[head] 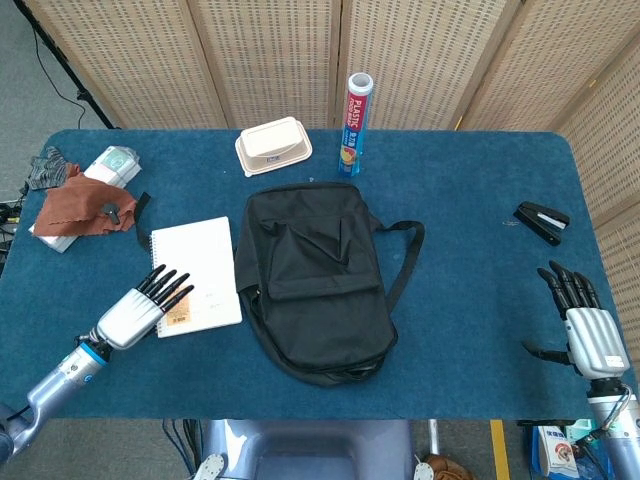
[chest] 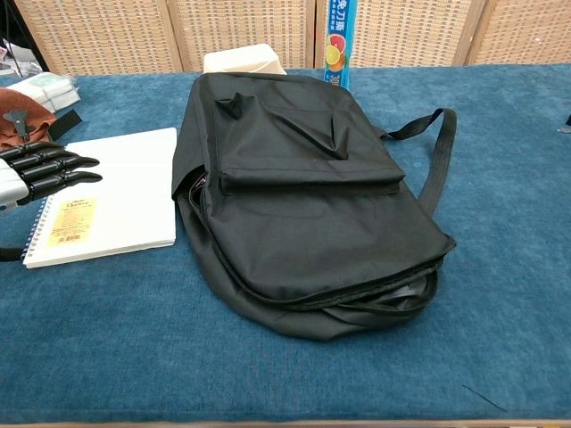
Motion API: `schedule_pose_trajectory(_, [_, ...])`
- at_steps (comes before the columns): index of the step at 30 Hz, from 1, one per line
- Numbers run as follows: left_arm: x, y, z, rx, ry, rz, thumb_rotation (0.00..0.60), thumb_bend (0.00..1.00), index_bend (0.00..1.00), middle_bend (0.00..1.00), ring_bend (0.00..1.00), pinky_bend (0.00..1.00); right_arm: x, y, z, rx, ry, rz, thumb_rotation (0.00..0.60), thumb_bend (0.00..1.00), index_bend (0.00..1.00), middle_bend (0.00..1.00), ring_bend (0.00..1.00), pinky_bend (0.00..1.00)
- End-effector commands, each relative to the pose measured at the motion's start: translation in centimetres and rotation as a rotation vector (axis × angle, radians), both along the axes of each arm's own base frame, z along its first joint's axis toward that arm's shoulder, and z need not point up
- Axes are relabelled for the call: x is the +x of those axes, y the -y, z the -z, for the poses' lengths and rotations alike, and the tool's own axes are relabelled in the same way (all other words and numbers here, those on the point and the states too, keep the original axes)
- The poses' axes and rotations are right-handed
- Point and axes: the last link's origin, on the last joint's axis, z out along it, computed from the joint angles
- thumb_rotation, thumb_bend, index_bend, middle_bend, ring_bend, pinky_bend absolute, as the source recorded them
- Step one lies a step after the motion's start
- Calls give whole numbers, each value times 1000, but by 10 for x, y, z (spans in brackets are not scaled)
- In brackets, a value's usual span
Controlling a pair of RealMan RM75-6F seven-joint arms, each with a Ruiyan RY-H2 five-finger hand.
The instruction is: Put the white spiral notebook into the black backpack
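The white spiral notebook [head: 196, 274] lies flat on the blue table, just left of the black backpack [head: 312, 277]; in the chest view the notebook [chest: 116, 196] sits beside the backpack [chest: 303, 196]. My left hand [head: 146, 306] is open with straight fingers over the notebook's near left corner, its fingertips [chest: 76, 169] above the cover. Whether it touches the cover is unclear. My right hand [head: 582, 327] is open at the table's right front edge, far from both.
A cream lunch box [head: 272, 145] and a blue tube of plastic wrap [head: 354, 124] stand behind the backpack. Brown cloth and a packet [head: 86, 203] lie at the far left. A black stapler [head: 541, 221] sits at the right.
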Motion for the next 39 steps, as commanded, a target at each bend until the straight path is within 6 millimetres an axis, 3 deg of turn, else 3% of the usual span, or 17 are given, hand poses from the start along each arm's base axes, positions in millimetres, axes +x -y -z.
schedule_pose_trajectory(1, [1, 0, 4, -4, -10, 4, 600, 0, 0, 0, 0, 0, 0, 0, 0, 0, 1, 0, 600, 0, 0, 0, 0, 0])
schedule_pose_trajectory(7, [4, -2, 10, -2, -34, 30, 600, 94, 0, 0, 0, 0, 1, 0, 0, 0, 1, -3, 600, 0, 0, 0, 0, 0])
schedule_pose_trajectory(14, [12, -4, 19, -6, -55, 68, 600, 452, 0, 0, 0, 0, 1, -1, 0, -1, 2, -2, 600, 0, 0, 0, 0, 0])
schedule_pose_trajectory(20, [18, -8, 25, 1, -65, 85, 600, 531, 0, 0, 0, 0, 1, 0, -1, -2, 3, -1, 600, 0, 0, 0, 0, 0])
schedule_pose_trajectory(28, [22, -10, 27, 0, -54, 90, 600, 867, 0, 0, 0, 0, 0, -1, -1, 0, 4, 2, 600, 0, 0, 0, 0, 0])
schedule_pose_trajectory(39, [16, -8, 6, 28, -35, 93, 600, 932, 0, 0, 0, 0, 1, -1, 2, 13, 0, -1, 600, 0, 0, 0, 0, 0])
